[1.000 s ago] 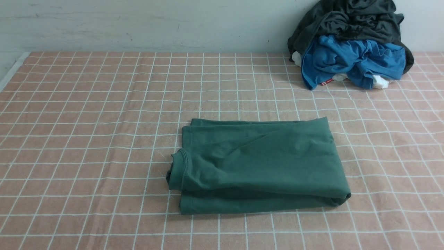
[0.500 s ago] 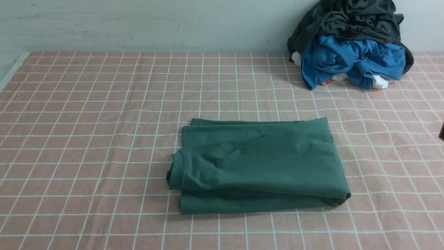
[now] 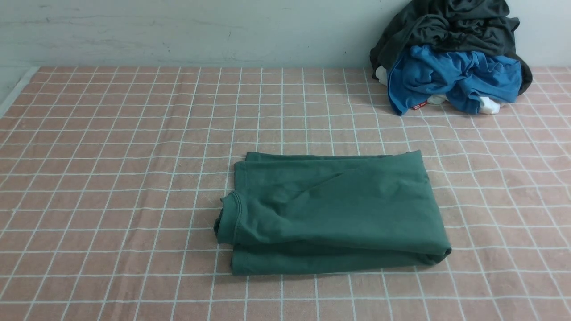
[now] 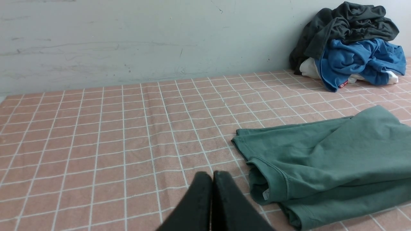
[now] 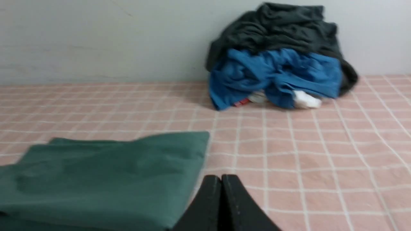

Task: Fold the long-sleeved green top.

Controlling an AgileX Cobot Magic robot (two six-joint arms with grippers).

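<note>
One green top point(image 3: 332, 214) is seen folded into a rectangle near the middle of the checked cloth point(image 3: 111, 178), its ribbed neckline turned to the left. In the far right corner, one pile is found against the wall: one charcoal garment point(image 3: 450, 24) on top, one blue garment point(image 3: 450, 78) beneath it. Two grippers are seen: the left gripper point(image 4: 212, 175) and right gripper point(image 5: 221, 179) are each pressed closed, holding nothing.
</note>
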